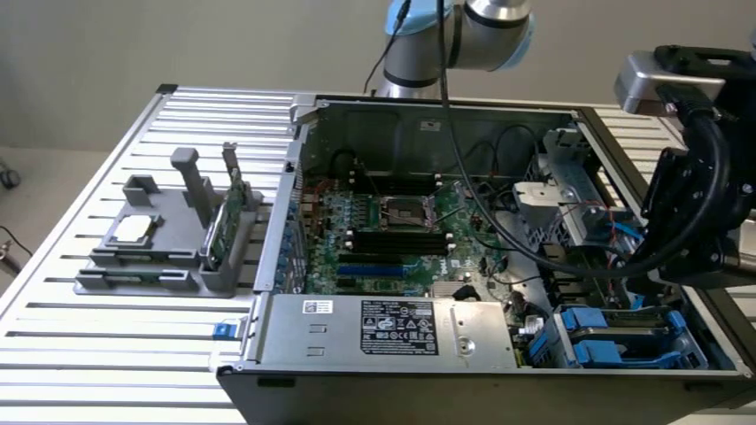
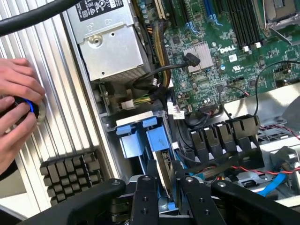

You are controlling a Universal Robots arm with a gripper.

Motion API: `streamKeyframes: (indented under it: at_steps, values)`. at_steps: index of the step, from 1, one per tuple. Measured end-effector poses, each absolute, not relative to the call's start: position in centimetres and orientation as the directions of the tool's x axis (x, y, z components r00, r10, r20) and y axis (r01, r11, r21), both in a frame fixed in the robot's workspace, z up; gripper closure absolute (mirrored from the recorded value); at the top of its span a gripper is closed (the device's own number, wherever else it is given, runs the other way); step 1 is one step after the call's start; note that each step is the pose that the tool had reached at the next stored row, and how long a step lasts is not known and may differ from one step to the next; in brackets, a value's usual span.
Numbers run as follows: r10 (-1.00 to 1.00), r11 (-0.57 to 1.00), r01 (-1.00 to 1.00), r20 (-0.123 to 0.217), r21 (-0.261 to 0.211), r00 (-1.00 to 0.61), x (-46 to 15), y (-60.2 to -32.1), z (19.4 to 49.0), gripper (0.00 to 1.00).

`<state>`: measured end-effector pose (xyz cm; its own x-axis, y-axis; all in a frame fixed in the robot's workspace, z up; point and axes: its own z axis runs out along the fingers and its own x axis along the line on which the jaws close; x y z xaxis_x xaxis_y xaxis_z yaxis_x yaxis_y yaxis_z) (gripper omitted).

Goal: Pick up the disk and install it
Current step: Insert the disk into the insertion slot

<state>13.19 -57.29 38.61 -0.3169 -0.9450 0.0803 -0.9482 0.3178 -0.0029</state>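
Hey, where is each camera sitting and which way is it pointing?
Exterior view: raised off the arm, looking down over the slatted table into the open computer case; the arm reaches in from the far side.
Wrist view: on the wrist, looking down into the case along the fingers, part open over the blue drive bay; a person's hand is over the table.
Shared: the power supply, motherboard and blue drive bay.
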Motion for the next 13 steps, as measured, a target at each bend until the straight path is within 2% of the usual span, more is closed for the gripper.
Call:
streamKeyframes:
  at_steps: [13]
  values:
    - [-0.859,0.507,-0.862,0.080,-0.003,-0.506,13.19,-57.28,39.18,0.74]
